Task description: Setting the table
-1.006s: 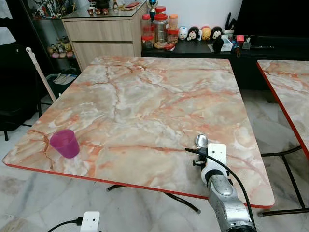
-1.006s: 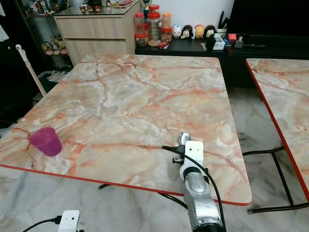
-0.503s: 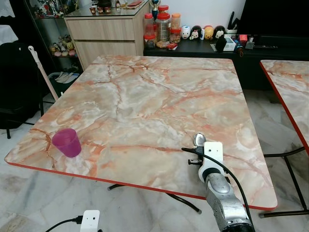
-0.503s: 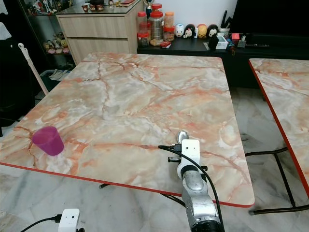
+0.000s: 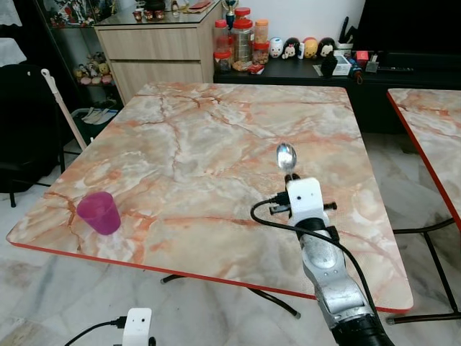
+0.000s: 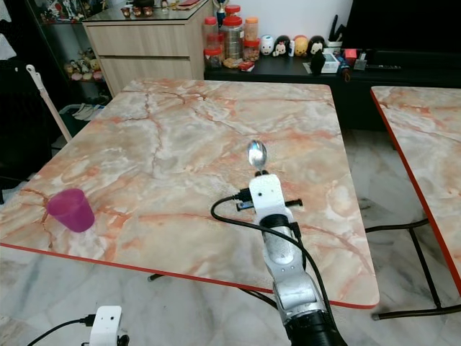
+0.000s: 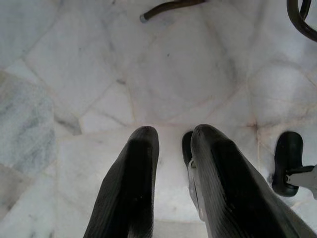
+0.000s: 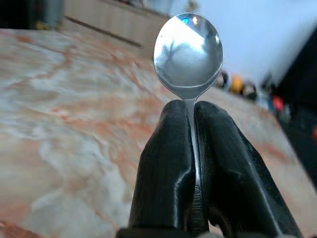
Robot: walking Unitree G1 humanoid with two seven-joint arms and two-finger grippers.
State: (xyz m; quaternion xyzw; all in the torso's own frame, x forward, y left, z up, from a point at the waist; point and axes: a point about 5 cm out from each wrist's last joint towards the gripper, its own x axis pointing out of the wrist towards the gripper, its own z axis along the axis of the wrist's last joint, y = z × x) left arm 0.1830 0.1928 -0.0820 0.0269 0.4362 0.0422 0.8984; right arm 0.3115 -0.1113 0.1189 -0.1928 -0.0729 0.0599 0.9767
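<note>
Fingers of our right end effector [image 8: 190, 111] were clamped on a spoon [image 8: 188, 55], bowl upward, above the marble counter [image 5: 202, 144]. We saw a purple cup [image 5: 99, 213] near its left corner. Our left end effector [image 7: 171, 141] hung slightly open over the floor.

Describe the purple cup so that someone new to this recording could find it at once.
Start at the big marble-patterned table with the red edge. Go to its near corner on the robot's left: the purple cup stands there upright, away from the right gripper holding the spoon. It is the table's one vivid, translucent item.
</note>
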